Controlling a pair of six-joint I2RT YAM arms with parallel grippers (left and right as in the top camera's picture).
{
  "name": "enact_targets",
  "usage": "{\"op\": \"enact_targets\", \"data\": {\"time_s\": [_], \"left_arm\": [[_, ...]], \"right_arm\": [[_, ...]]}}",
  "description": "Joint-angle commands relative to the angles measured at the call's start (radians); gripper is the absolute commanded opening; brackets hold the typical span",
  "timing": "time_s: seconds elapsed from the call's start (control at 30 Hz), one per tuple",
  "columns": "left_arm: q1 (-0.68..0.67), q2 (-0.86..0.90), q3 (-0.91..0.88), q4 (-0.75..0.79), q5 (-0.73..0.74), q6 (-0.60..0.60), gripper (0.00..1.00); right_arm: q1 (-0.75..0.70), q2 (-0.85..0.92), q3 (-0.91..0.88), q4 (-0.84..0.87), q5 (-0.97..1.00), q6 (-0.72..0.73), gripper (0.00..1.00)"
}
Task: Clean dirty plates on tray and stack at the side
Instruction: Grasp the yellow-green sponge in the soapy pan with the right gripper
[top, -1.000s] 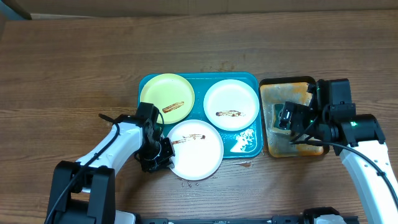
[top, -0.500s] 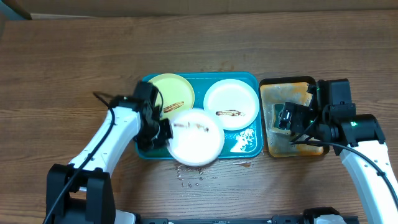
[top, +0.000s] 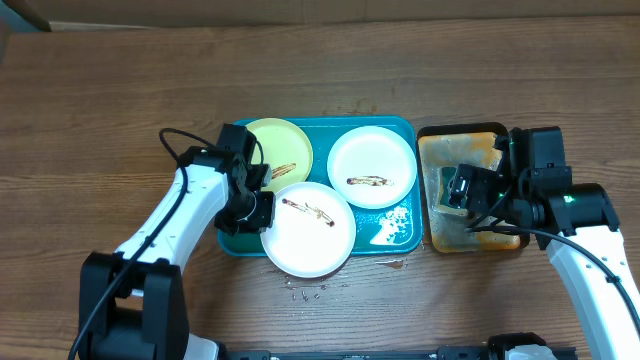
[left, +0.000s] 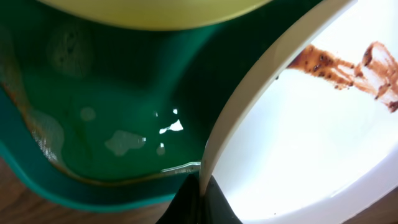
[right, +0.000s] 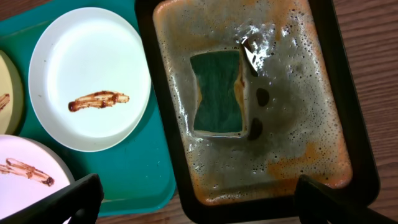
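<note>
My left gripper is shut on the left rim of a white plate with a brown smear and holds it over the front left of the teal tray. In the left wrist view the fingers pinch that plate's rim above the wet tray floor. A yellow-green plate and a second white plate, both smeared, lie in the tray's back half. My right gripper is open and empty above the black-rimmed tray; its fingers show at the bottom corners.
The black-rimmed orange-brown tray stands right of the teal tray, full of soapy water, with a green sponge in it. Water drops lie on the table in front of the teal tray.
My left gripper lifted the near white plate off the tray's front edge, carried it back and tilted it, then brought it forward a little. The right arm has not moved.
</note>
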Motion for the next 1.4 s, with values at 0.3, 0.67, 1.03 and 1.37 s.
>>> {"op": "enact_targets", "data": {"time_s": [0.3, 0.67, 1.03, 1.37], "left_arm": [[-0.004, 0.073, 0.011, 0.035, -0.005, 0.089, 0.04], [-0.004, 0.073, 0.011, 0.044, -0.005, 0.072, 0.04], [-0.004, 0.073, 0.011, 0.044, -0.005, 0.060, 0.04], [-0.004, 0.073, 0.011, 0.044, -0.005, 0.045, 0.04]], "right_arm": [[0.007, 0.051, 0.015, 0.073, 0.010, -0.008, 0.99], [0.007, 0.256, 0.015, 0.196, 0.032, -0.058, 0.84], [0.007, 0.511, 0.015, 0.255, 0.070, -0.031, 0.64], [0.007, 0.556, 0.023, 0.251, 0.132, 0.043, 0.15]]}}
